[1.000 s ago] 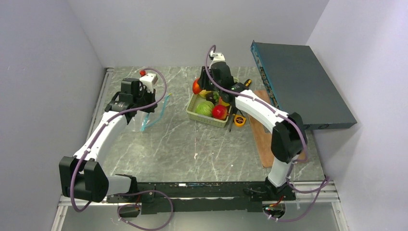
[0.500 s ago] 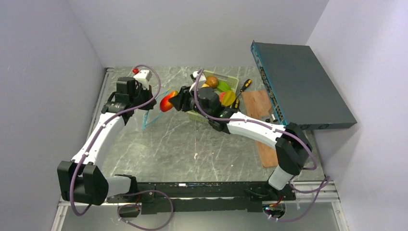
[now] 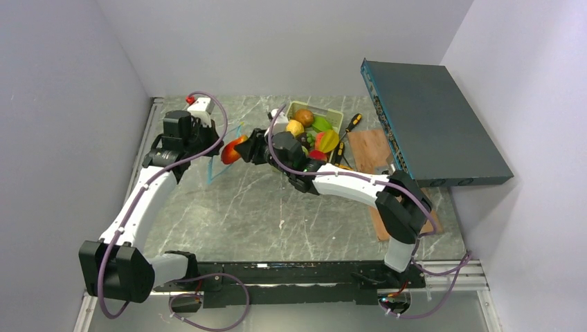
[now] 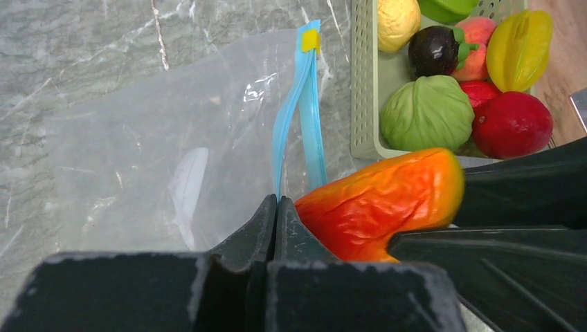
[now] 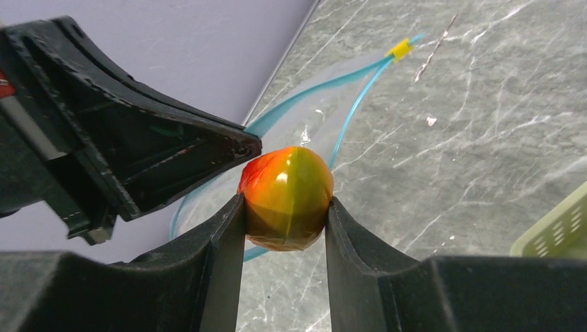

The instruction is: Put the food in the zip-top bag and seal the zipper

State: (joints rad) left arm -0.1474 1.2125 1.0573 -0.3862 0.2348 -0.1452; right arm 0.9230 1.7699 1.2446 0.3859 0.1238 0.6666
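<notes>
2 hands close together: left hand [image 4: 277, 202] pinching the zipper [image 4: 299, 131], right hand [image 5: 285, 204] pinching a red-orange fruit [image 5: 287, 183].

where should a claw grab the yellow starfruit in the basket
Probably from straight above: the starfruit lies on top of the pile, and the basket wall and neighbouring fruit block its sides. Pinch across its narrow middle, seated in the grooves between ridges.

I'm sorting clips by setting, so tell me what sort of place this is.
Most likely a robot lab test cell, not a kitchen: plain grey walls box in a marble-patterned table, toy fruit fills a green basket, and a screwdriver lies near a dark equipment case.
</notes>
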